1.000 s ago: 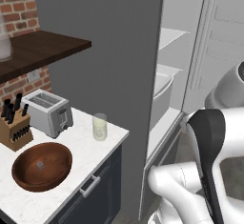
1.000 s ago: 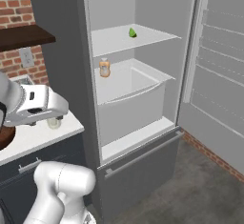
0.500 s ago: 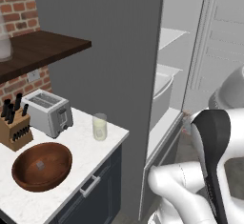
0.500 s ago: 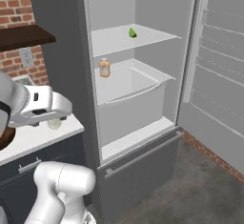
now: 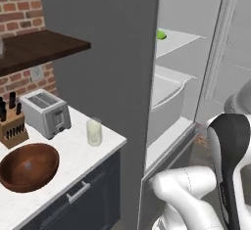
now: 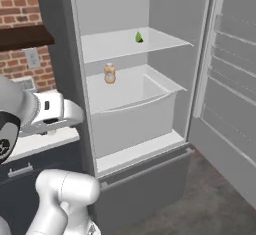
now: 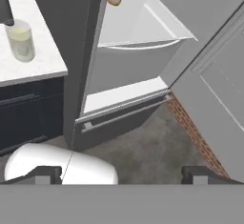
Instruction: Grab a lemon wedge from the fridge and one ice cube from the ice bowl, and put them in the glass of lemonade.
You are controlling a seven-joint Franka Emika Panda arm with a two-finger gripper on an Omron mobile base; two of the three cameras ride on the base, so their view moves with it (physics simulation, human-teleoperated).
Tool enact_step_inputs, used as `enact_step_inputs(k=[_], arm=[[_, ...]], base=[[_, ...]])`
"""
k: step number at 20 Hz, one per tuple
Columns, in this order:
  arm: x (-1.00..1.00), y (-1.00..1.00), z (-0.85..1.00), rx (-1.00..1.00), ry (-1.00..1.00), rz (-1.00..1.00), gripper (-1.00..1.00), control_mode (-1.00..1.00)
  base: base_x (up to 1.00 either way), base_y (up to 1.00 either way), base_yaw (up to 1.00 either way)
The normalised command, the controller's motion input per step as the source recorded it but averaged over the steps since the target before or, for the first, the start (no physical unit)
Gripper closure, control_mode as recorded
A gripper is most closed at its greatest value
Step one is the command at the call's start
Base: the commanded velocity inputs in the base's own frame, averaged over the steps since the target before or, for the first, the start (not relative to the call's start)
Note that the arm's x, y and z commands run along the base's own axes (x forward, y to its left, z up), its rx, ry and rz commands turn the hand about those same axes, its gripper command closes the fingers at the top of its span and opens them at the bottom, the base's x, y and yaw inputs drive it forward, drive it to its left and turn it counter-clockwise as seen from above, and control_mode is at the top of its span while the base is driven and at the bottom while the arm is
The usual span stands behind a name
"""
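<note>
Here the fridge [image 6: 130, 84] stands open, the lemon wedge [image 6: 139, 37] around the middle of its upper shelf. The glass of lemonade [image 5: 94, 131] sits at the bench's right edge. The fingers [image 7: 47, 174] are spread apart, empty.

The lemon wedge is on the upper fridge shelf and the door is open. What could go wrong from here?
1. The wedge is tiny and sits around the middle of the shelf; the end effector may nudge it away instead of pinching it.
2. The bottle on the shelf below could be knocked over.
3. The arm might hit the open door.
</note>
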Motion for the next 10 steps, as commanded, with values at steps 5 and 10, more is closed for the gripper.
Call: enact_step_inputs(k=[5,10], arm=[[0.0,0.0,0.0,0.0,0.0,0.0,-1.0,1.0],[0.0,0.0,0.0,0.0,0.0,0.0,-1.0,1.0]], base=[[0.01,-0.79,0.49],[0.09,-0.95,0.55]])
